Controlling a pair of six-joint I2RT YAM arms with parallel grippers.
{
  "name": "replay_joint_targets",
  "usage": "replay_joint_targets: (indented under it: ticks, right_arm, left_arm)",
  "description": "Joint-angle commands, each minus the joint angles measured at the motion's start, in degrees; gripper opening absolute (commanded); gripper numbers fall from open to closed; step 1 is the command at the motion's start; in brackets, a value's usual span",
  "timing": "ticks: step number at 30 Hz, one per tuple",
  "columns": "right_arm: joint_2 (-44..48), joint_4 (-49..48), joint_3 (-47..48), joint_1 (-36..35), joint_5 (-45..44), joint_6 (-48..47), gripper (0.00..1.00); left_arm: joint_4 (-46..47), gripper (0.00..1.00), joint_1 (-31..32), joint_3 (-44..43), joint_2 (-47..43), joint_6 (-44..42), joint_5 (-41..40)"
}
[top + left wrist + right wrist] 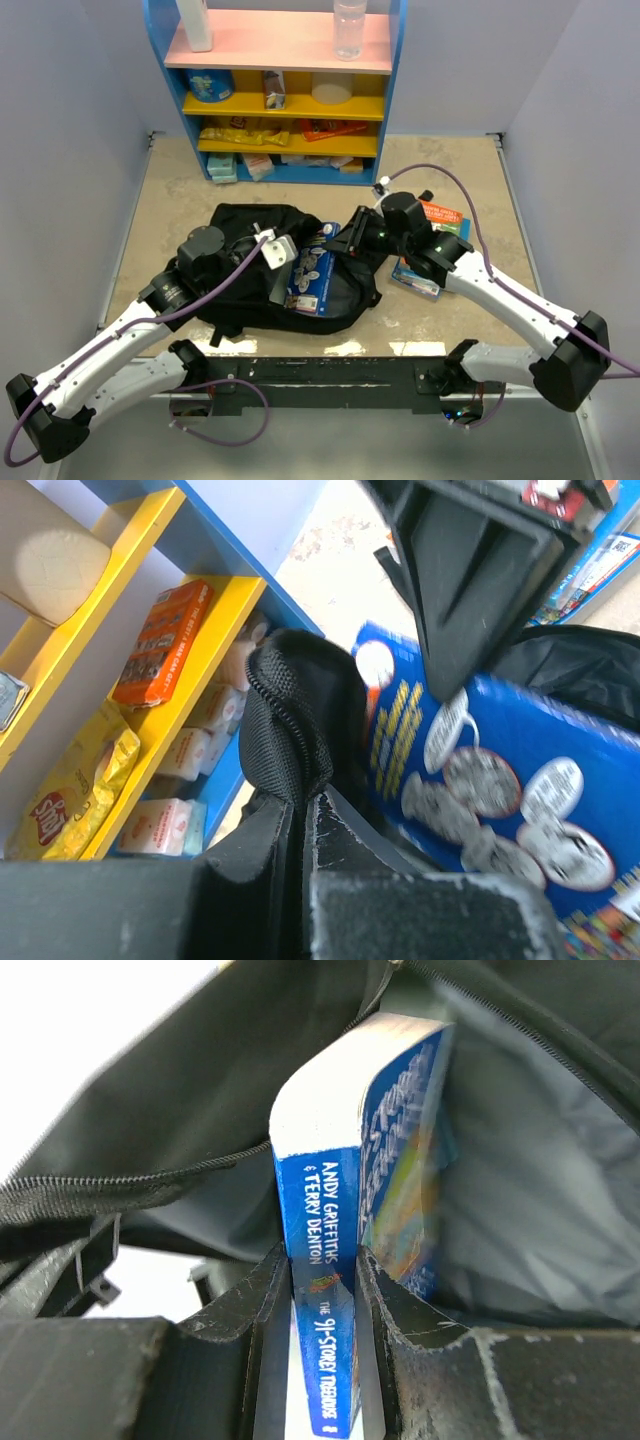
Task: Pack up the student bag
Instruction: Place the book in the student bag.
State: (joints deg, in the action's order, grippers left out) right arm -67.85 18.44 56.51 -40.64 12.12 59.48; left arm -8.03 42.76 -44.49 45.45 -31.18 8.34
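Note:
The black student bag [240, 250] lies open in the middle of the table. My left gripper [272, 250] is shut on the zipped edge of its opening [290, 720] and holds that edge up; in the left wrist view the gripper [303, 805] pinches the fabric. My right gripper [348, 238] is shut on a blue paperback book [310, 275], gripping it by the spine [322, 1260]. The book [400, 1130] stands partly inside the bag's opening, with the grey lining [540, 1180] around it. It also shows in the left wrist view [500, 780].
A small stack of books [432, 255] lies on the table right of the bag, under my right arm. A blue shelf unit [290, 100] with yellow shelves, snacks and a bottle [349, 28] stands at the back. Walls close both sides.

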Motion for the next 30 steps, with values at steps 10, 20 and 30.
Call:
replay_joint_targets:
  ticks: [10,20,30]
  right_arm:
    - [-4.3,-30.17,0.1,-6.03,25.47,0.54,0.0]
    - [-3.69,-2.25,-0.94,-5.85,8.36,-12.55,0.0]
    - [-10.89,-5.69,-4.57,-9.98,15.39,-18.52,0.0]
  left_arm:
    - [8.21,0.0,-0.14,-3.85,-0.89,-1.78,1.94]
    - [7.15,0.0,-0.14,-4.29,-0.8,-2.48,2.12]
    - [7.15,0.0,-0.22,-4.64,-0.45,-1.26,3.08]
